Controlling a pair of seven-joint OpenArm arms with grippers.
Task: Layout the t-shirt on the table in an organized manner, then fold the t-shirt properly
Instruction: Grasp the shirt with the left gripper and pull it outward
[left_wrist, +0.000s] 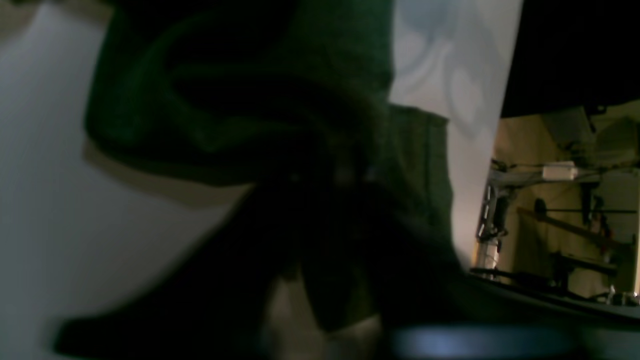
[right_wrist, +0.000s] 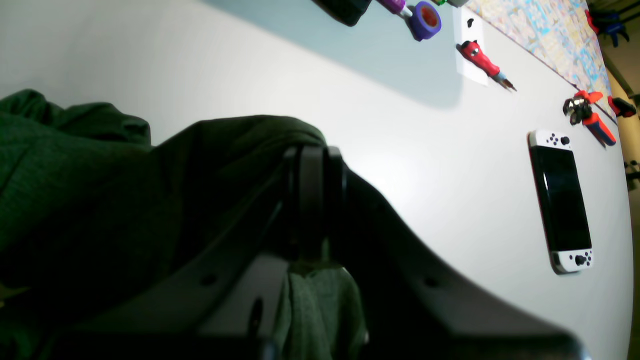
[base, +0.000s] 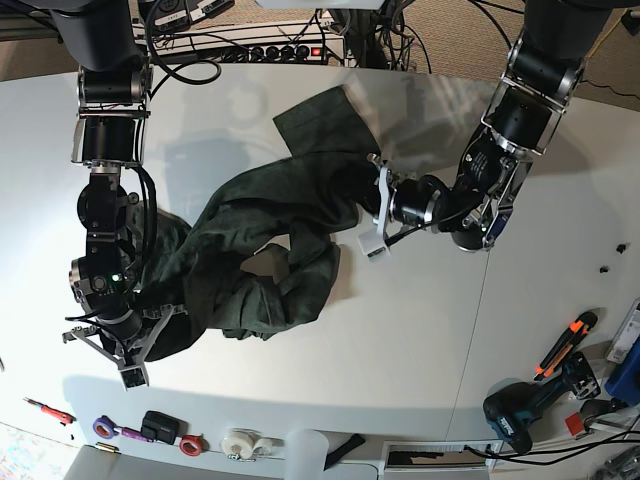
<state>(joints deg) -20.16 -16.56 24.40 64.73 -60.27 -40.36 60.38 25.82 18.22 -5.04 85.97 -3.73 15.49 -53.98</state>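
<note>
White table with a bunched green t-shirt mid-top, right gripper pinching cloth, left gripper closing on it; spreading stage, needing a pull apart.

The white table carries the crumpled dark green t-shirt across its middle. Along the near edge lie tape rolls and a red screwdriver; a cordless drill and an orange-handled cutter sit toward one corner
</note>
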